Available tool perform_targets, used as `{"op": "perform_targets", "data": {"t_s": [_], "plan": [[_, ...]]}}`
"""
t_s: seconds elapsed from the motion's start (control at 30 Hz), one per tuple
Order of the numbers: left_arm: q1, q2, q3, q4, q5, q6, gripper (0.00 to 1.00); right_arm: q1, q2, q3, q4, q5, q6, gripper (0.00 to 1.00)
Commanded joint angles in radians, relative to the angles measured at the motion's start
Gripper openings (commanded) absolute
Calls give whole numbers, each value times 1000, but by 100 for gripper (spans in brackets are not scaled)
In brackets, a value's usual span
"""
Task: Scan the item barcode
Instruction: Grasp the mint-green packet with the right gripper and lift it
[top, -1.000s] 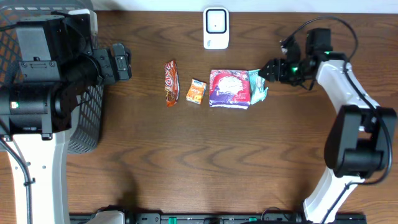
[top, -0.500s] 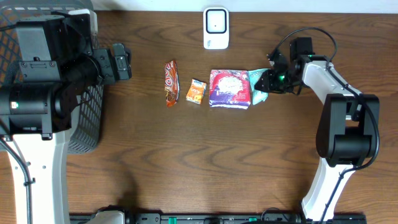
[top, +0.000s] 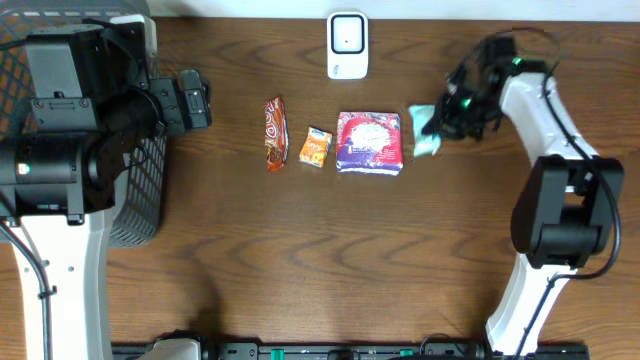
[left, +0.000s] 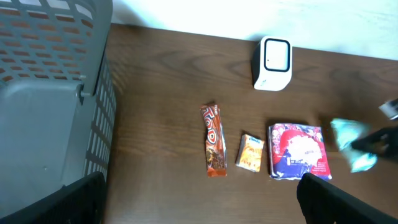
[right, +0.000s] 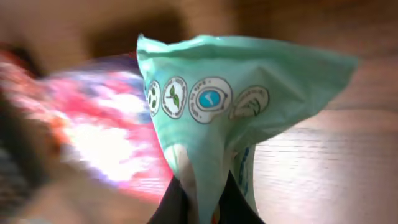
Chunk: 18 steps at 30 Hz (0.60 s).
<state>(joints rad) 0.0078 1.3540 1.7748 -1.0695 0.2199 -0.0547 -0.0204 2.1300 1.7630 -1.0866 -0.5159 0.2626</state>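
My right gripper clamps the lower edge of the mint-green crinkled plastic packet, hiding that end. The red-and-purple foil pouch, blurred at my wrist, lies just beside it, with the white box scanner beyond. My left gripper gapes, empty.

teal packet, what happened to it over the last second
The right gripper closed its jaws on the teal packet and drew it to the right, away from the purple pouch it had been lying against; a gap now shows between them. The chocolate bar, orange sachet, scanner, basket and the open left gripper stayed where they were.
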Motion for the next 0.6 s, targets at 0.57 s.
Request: {"op": "perform_targets", "data": {"t_s": [0.57], "plan": [[4, -2, 3, 0, 4, 2, 98, -9, -45, 179, -494, -571, 208, 1]]}}
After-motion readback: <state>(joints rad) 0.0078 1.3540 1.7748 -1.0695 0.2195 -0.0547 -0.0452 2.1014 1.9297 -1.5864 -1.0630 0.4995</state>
